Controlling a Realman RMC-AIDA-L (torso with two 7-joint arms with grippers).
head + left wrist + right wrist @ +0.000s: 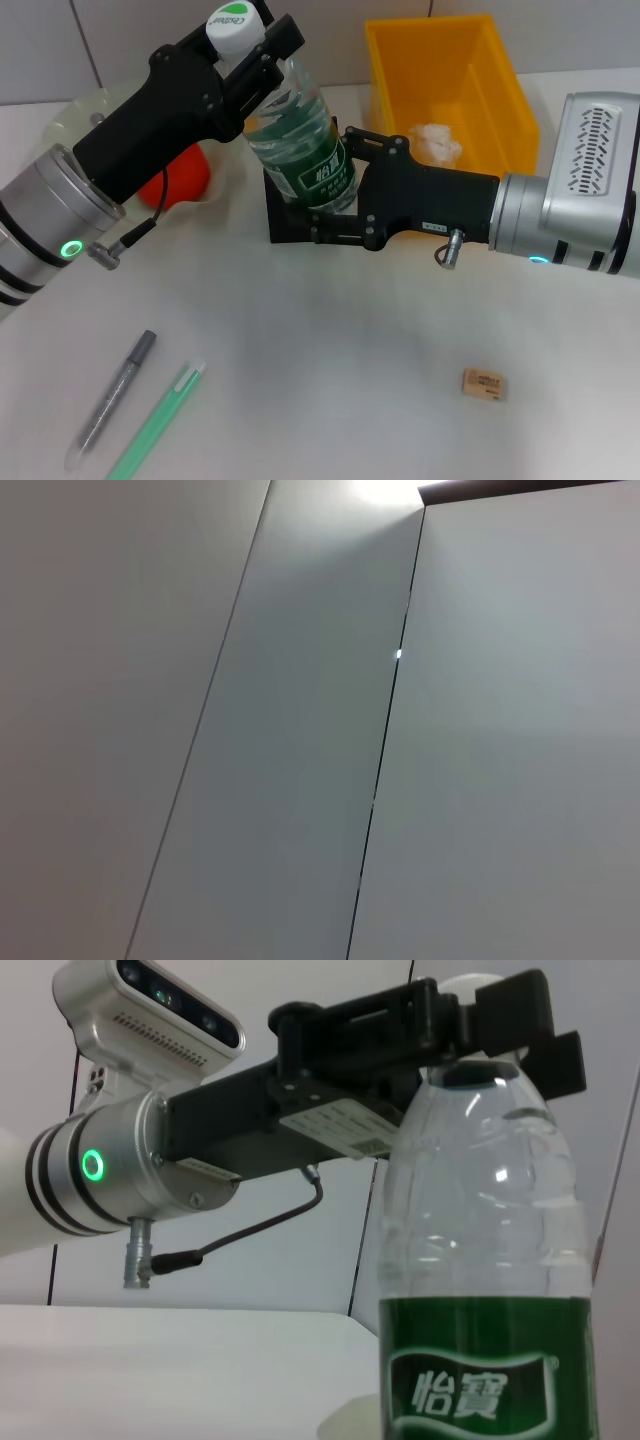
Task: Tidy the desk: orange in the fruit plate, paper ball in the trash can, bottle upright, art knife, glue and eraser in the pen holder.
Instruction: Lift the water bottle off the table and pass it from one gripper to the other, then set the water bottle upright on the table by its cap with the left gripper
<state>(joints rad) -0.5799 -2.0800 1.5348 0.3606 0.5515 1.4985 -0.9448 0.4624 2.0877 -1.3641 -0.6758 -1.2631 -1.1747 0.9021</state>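
Yellow trash can (500,95) holds the paper ball (436,142).
Left gripper (262,52) clamps the bottle (300,150) neck; right gripper (318,205) grips its labelled middle.

Wall: pale grey-white smooth panels (500,780) split by thin dark seams, rising behind the desk's far edge
Light: bright glare (385,488) high on the panels
Desk: plain white flat tabletop (330,330)

Bottle (300,140): clear, green label, white cap. Bin (450,90) yellow. Orange (180,175) red-orange. Eraser (484,383) tan. Surface (320,380) white. Claws black.
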